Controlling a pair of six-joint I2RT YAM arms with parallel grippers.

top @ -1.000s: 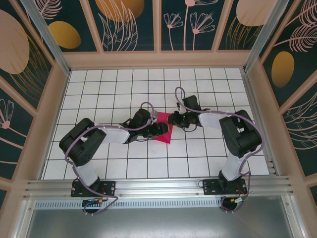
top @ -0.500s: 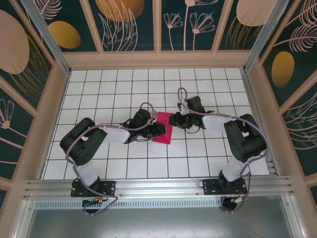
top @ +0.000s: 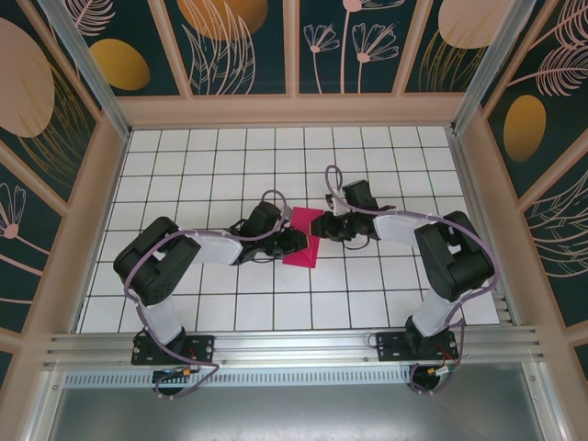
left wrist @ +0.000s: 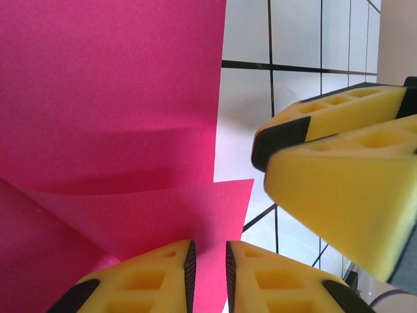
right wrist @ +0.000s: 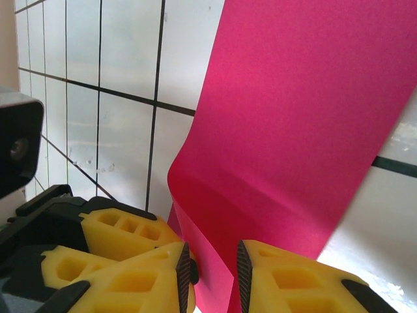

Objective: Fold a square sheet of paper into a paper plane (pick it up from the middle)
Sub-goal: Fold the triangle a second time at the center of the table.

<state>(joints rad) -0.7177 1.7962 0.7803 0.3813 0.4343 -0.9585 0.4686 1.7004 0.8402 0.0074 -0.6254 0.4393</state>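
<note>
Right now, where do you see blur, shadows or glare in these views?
Top external: sharp, evenly lit. Left wrist: pink sheet crisp, a soft shadow band across it, the yellow jaws at right blurred. Right wrist: glare washes out the white tile at bottom right.

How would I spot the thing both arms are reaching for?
Find the white gridded table inside the flower-patterned walls. At its middle, where left arm and right arm meet, is the sheet of paper: thin, bent, the only pink thing.

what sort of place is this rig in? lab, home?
Likely a purpose-built robot test cell, not a home: white gridded floor, printed botanical wall panels, aluminium rail carrying both arm bases.
</note>
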